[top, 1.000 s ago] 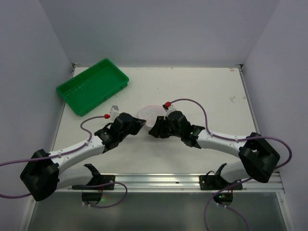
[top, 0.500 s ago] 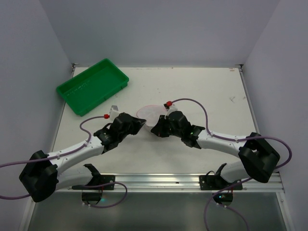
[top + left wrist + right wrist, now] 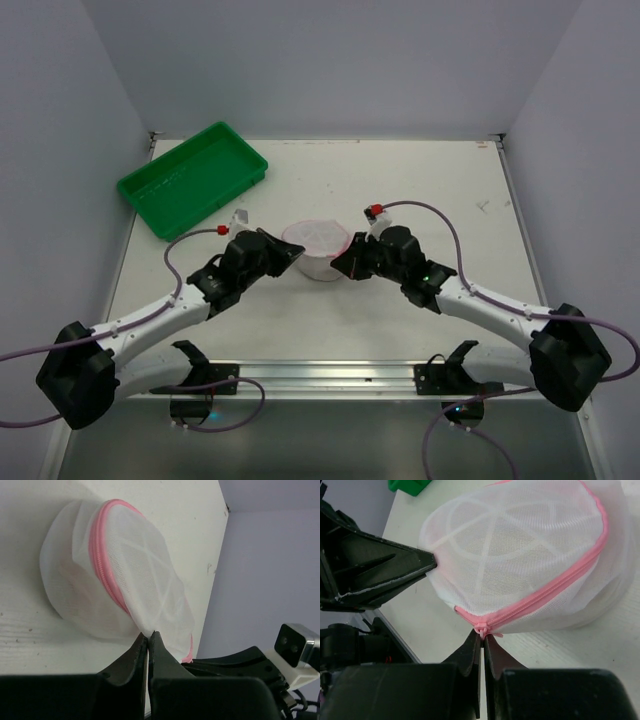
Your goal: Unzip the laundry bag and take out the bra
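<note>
White tabletop [image 3: 450, 200]. Left gripper [image 3: 148, 636]: jaws closed, pinching mesh of laundry bag [image 3: 130, 570] at their tips. Bag between both sets of jaws: white, translucent, domed, pink zipper trim; contents indistinct through mesh. Right gripper [image 3: 482, 636]: jaws closed on pink zipper pull [image 3: 483, 628].

Pale lavender walls [image 3: 330, 60] enclose a scuffed white table [image 3: 440, 185] on three sides, evenly lit.

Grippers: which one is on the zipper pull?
The right gripper: its shut jaws pinch the pink zipper pull at the laundry bag's rim. The left gripper pinches only white mesh.
</note>
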